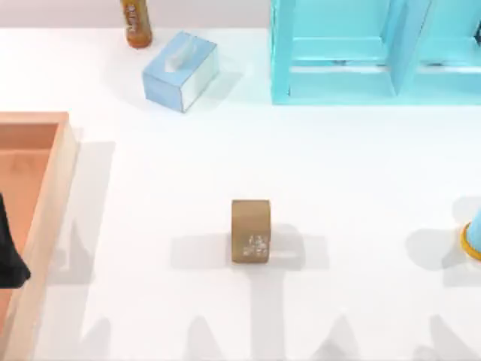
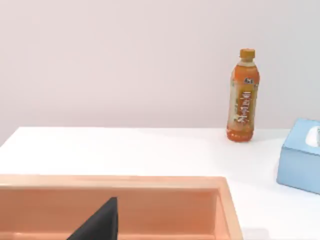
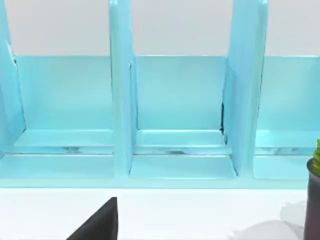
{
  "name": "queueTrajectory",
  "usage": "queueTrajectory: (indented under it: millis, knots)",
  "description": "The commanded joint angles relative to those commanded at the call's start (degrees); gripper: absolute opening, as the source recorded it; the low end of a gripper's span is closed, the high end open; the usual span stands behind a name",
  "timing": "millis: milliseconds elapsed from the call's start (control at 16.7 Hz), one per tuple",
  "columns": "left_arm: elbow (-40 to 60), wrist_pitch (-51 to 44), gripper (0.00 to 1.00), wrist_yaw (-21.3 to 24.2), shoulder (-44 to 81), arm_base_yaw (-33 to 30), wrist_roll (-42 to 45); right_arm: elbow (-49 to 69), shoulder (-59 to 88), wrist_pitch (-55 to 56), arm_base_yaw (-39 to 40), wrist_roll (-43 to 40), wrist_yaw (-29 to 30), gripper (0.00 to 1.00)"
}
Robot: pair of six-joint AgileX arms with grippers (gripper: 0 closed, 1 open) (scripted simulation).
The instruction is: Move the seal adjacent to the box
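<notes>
box (image 1: pixel 58 195): at the table's left edge, a shallow wooden tray with a light rim and orange-brown floor; its right rim runs near to far, and bare table lies just beside it

left gripper (image 1: pixel 11 256): a dark shape over the box's inside at the far left of the top view; a dark finger edge (image 2: pixel 97 222) crosses the left wrist view above the box; whether its fingers are apart or together, I cannot tell

orange bottle (image 1: pixel 136 22): at the far edge, left of centre; the left wrist view shows a printed label (image 2: pixel 243 107) with light characters too small to read, no brand legible

tissue box (image 1: pixel 180 70): light blue, just right of the bottle, well apart from the seal; no writing visible

seal (image 1: pixel 250 231): near the table's middle, lying free, nothing touching it; long axis near to far, rounded end pointing far, flat end near me; whitish engraved marks on its near portion, not readable

key relation: the seal lies well to the right of the box and of the left gripper, with open table between; judging by the top view, the left arm looks the nearer one

shelf unit (image 1: pixel 353 53): turquoise, far right, upright dividers; no lettering

right gripper: only a dark finger edge (image 3: pixel 97 222) shows in the right wrist view, facing the shelf; open or closed, I cannot tell

blue-and-yellow object (image 1: pixel 472 239): cut by the right edge, level with the seal; what it is, unclear
</notes>
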State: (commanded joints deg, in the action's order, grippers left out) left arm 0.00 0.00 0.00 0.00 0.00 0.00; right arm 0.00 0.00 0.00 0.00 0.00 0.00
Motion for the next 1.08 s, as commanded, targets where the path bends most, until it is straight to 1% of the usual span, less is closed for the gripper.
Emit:
queueTrajectory:
  millis: [240,480,720,1080]
  knots:
    - [1.5,-1.1,1.00,0.0,1.7,-0.5,-0.6,0.0,0.0,0.0,0.0,0.0,0.0,1.00]
    - [10.3,-7.3,1.00,0.2,11.5,-3.7,-3.8,0.0,0.0,0.0,0.0,0.0,0.0,1.00]
    - [25.4,-18.1,1.00,0.4,28.3,-9.3,-9.5,0.0,0.0,0.0,0.0,0.0,0.0,1.00]
    - [55.0,-38.8,1.00,0.5,60.7,-20.5,-20.4,0.0,0.0,0.0,0.0,0.0,0.0,1.00]
